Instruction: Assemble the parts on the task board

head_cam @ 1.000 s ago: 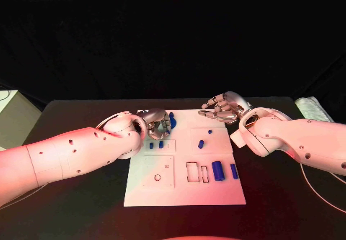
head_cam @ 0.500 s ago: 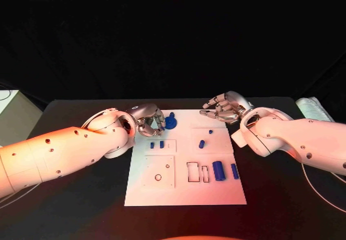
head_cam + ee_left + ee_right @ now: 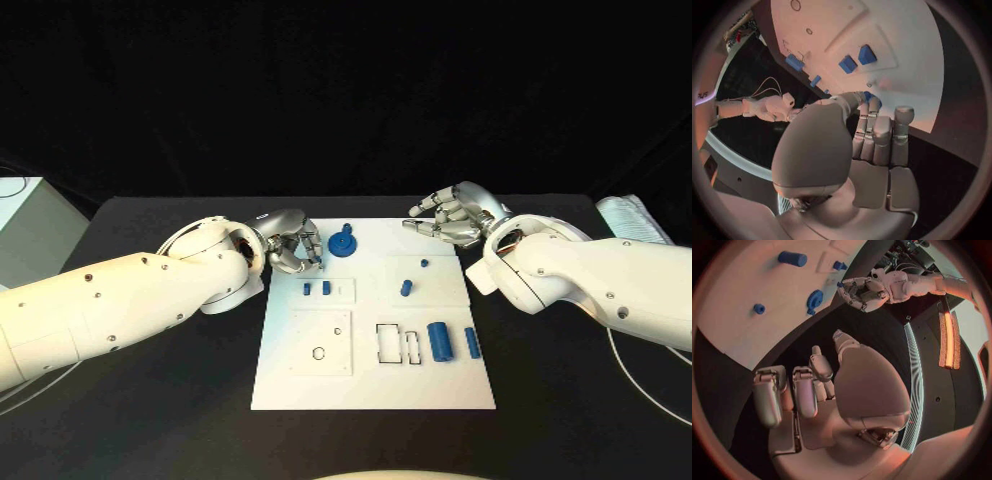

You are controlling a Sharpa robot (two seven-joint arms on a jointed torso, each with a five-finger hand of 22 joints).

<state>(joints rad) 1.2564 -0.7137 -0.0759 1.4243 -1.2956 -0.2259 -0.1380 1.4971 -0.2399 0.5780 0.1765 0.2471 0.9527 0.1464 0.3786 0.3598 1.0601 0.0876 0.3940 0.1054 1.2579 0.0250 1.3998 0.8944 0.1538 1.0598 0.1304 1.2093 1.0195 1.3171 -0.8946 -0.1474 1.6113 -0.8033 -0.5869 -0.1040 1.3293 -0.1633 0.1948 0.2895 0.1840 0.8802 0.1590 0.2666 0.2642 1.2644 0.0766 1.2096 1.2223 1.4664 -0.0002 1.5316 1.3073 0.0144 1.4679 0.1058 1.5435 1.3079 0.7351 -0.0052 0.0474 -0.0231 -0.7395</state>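
Left hand (image 3: 293, 243): at the left edge of the task board's far end, fingers curled inward. In the left wrist view the fingertips (image 3: 870, 102) sit close to a blue shape; they most likely hold it.
Task board (image 3: 325, 385): a white plate lying flat in the middle of the black table (image 3: 144, 420), between the two hands.
Round blue part (image 3: 342, 243): on the board's far end, just beside the left hand's fingers, with a short stem pointing away from the robot.
Two small blue pegs (image 3: 317, 288): side by side in a recess below the round part.
Small blue pieces (image 3: 408, 287): near the board's middle right, one above the other.
Blue cylinder (image 3: 438, 341): lying in a slot on the board's right half, with a slimmer blue bar (image 3: 470, 343) just right of it.
Right hand (image 3: 454, 214): near the board's far right corner, fingers loosely bent and apart, holding nothing.
Step in hand: most likely moving a small blue piece held in the left fingertips.
Next move: probably calls for placing the small piece in the left hand, then letting go.
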